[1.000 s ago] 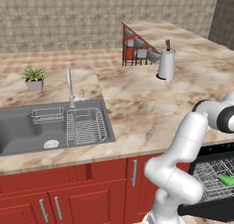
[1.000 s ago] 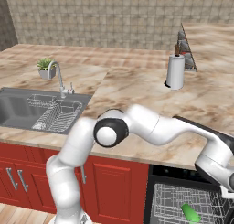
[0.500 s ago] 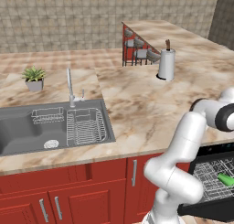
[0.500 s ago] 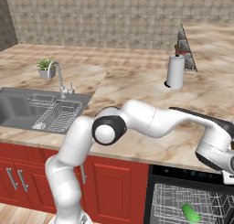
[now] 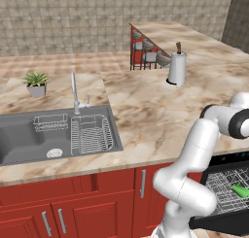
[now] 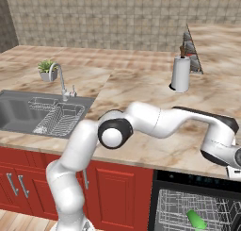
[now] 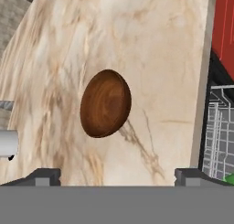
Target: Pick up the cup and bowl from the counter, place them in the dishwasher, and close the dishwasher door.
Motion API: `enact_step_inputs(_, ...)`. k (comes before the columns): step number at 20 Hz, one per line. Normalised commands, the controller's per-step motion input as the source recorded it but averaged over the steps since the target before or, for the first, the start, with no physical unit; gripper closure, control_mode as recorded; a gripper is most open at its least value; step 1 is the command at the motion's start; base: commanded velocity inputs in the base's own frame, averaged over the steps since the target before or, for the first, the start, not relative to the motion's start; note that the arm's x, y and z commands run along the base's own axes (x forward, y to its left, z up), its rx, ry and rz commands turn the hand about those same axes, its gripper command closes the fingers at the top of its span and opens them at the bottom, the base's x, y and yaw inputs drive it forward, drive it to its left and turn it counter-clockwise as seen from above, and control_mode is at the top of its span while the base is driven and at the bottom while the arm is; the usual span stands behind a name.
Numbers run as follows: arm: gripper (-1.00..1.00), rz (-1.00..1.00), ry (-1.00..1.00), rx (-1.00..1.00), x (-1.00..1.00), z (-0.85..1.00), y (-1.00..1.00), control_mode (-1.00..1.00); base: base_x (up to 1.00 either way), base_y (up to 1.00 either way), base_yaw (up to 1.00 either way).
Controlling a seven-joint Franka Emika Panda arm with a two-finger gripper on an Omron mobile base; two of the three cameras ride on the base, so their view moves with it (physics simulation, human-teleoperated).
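Here's the wide marble counter [image 5: 146, 115] with one grey sink [image 5: 53, 135] let into it, two wire racks inside! Below it, one open dishwasher [image 6: 197, 185], and its rack [image 6: 174, 211] carries one green cup [image 6: 196, 219], lying on its side! One brown bowl [image 7: 106, 103] sits on the counter, and the gripper [image 7: 118, 177] is spread wide, nothing between its tips!
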Motion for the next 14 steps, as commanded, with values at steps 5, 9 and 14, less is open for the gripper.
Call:
enact_step_inputs(5, -1.0, 0.0, 0.0, 0.01, 0.22, -0.14, -0.14, -1.0, 0.0, 0.0, 0.0)
enact_step_inputs(9, -1.0, 0.0, 0.01, 0.01, 0.12, -0.28, -0.22, -1.0, 0.0, 0.0, 0.0)
enact_step_inputs(14, -1.0, 0.0, 0.0, 0.01, 0.11, -0.15, -0.31, -1.0, 0.0, 0.0, 0.0)
